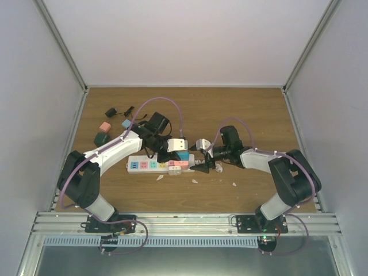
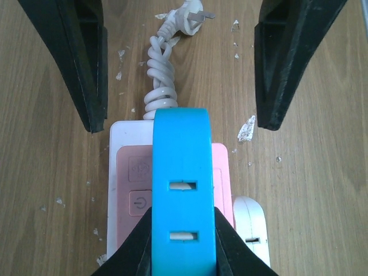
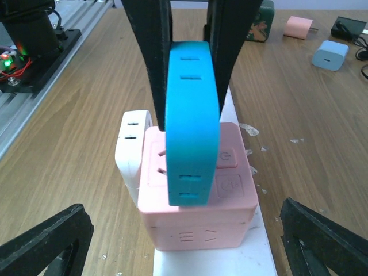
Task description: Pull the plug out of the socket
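Observation:
The socket (image 1: 150,165) is a long white strip with faces of mixed colours, lying mid-table. A pink block (image 3: 198,201) stands on its right end, and its coiled white cord (image 2: 160,86) trails beyond. My left gripper (image 1: 172,153) is shut on a bright blue plug (image 2: 183,190), also in the right wrist view (image 3: 192,121). The plug's lower end is at the pink block's top face; whether its pins are still in is hidden. A white plug (image 3: 131,144) sits on the block's side. My right gripper (image 1: 202,165) is open and empty, its fingers (image 2: 86,69) either side of the strip's end.
A pink charger (image 1: 104,127), a light-blue one (image 1: 126,123), a dark green one (image 1: 102,138) and a black adapter with cable (image 1: 112,111) lie at the back left. White flakes (image 1: 195,181) dot the wood. A metal rail (image 1: 184,221) runs along the near edge.

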Controlling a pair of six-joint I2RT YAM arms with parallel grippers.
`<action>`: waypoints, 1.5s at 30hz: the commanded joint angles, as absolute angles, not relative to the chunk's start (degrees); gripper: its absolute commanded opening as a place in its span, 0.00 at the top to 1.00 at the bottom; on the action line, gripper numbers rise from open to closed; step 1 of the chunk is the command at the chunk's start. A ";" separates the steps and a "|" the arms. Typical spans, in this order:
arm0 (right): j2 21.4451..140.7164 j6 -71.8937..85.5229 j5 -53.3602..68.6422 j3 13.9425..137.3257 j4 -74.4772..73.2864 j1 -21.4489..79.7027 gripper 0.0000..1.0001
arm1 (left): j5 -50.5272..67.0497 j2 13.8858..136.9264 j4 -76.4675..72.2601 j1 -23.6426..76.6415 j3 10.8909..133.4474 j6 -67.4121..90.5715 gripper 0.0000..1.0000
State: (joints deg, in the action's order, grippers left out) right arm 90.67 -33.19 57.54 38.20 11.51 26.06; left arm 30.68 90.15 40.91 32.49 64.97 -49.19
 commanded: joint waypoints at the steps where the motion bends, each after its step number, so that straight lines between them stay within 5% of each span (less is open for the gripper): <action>1: 92.37 -33.31 56.81 38.00 15.79 26.93 0.11 | 33.31 89.64 41.78 32.26 64.24 -50.54 0.92; 23: 101.32 -30.76 56.65 41.35 20.88 30.49 0.14 | 37.59 89.75 38.77 32.17 63.97 -49.84 0.94; 45: 101.87 -33.84 54.97 39.83 19.49 30.50 0.52 | 42.97 88.73 43.16 29.68 68.52 -52.24 1.00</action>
State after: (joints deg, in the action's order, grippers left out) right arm 101.38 -32.34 55.86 40.62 19.31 30.26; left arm 37.60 90.39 42.83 30.20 65.47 -50.22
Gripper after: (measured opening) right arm 0.643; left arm 0.168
